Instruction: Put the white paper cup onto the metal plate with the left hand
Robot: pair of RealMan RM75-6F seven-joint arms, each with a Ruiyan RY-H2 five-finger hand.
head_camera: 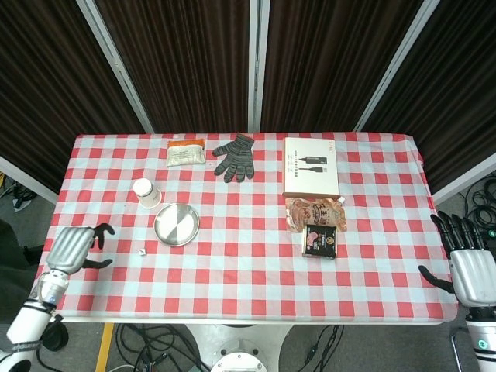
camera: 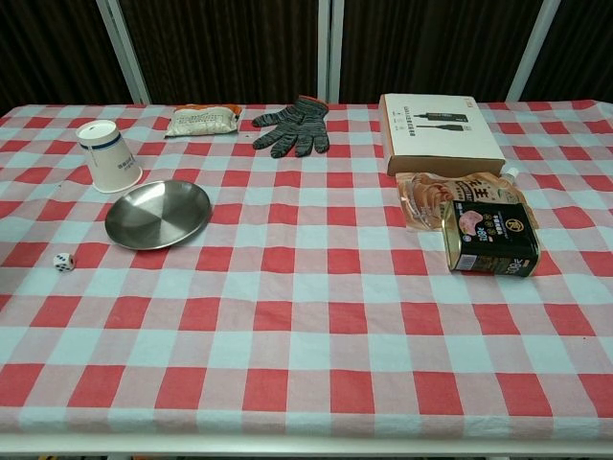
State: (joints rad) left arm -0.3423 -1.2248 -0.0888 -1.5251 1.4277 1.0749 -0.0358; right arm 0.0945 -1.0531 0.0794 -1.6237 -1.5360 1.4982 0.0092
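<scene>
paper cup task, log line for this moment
left hand: over table edge, empty | paper cup: upside down beside metal plate | right hand: off table, open

A glossy metal plate (camera: pixel 158 213) and matt paper cup (camera: pixel 109 156) sit on checked cloth (camera: pixel 306 316).

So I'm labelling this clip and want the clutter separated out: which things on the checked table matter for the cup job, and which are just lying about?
For the job:
white paper cup, upside down beside the plate
round metal plate
left hand, holding nothing

Lying about:
small white die
grey knitted glove
white packet with orange end
white flat box
printed food pouch
dark tin
right hand
</scene>
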